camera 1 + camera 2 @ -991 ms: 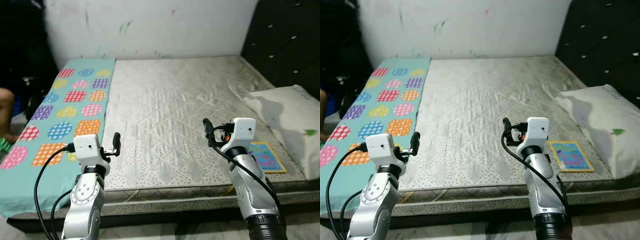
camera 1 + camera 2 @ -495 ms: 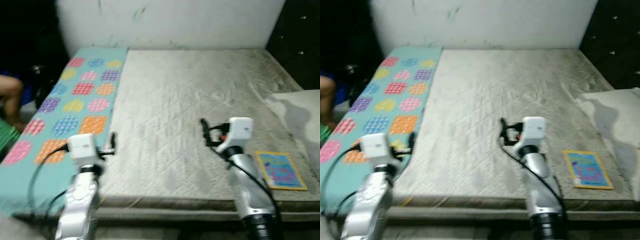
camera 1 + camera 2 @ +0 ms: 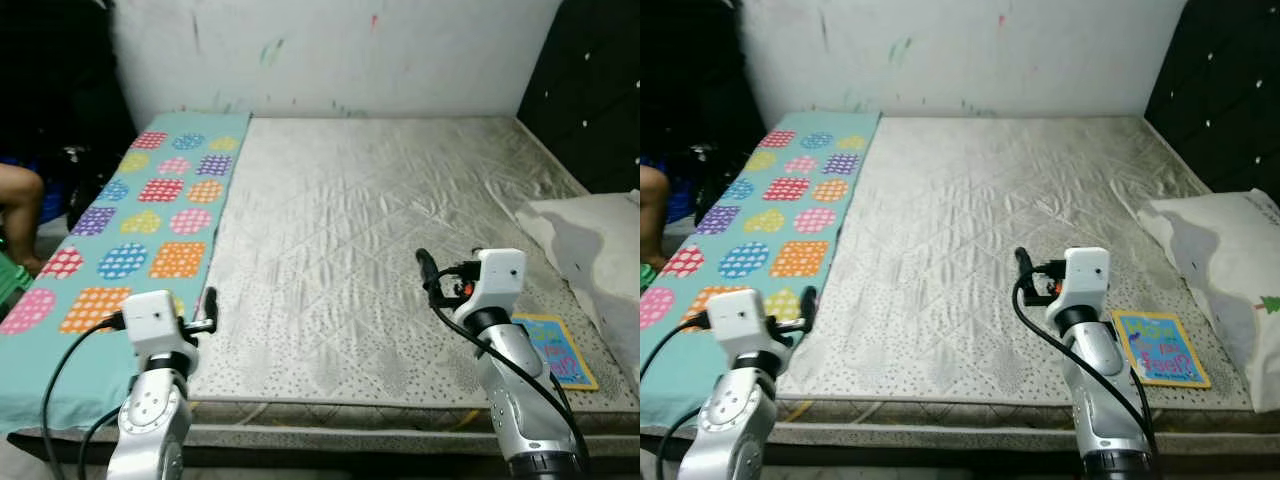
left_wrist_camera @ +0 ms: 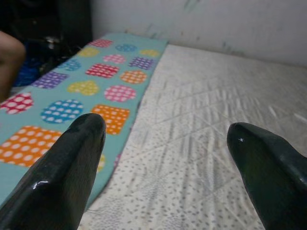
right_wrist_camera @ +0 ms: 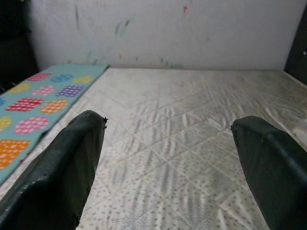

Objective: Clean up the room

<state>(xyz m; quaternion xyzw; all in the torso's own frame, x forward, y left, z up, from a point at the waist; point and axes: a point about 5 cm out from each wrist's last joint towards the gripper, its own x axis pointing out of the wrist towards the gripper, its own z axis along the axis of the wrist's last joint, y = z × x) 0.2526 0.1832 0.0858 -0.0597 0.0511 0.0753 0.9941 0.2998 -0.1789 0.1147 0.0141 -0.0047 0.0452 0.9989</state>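
**Robot at the side of a bare bed, both hands empty**

The robot stands at the near edge of a wide bed with a grey quilted mattress point(image 3: 360, 230) that runs back to a white, paint-flecked wall point(image 3: 340, 50). Along the mattress's left side lies a teal mat point(image 3: 140, 210) patterned with bright dotted hearts and squares, its near end hanging over the edge.

The left hand point(image 3: 208, 305) is held up over the near left part of the bed, right where the mat's edge meets the mattress. Its two black fingers point(image 4: 62, 172) stand well apart with nothing between them. The right hand point(image 3: 425, 268) is raised over the near middle of the mattress, and its fingers point(image 5: 62, 167) are also spread wide and hold nothing.

To the right of the right arm, a small colourful book point(image 3: 1158, 348) with a yellow border lies flat near the mattress's front right corner. Just beyond it, at the right edge, rests a white pillow point(image 3: 1225, 270) with a small green tree print. A dark tufted headboard point(image 3: 590, 90) rises on that side.

At the far left, beside the bed, part of a person's leg point(image 3: 20, 195) shows against a dark corner.
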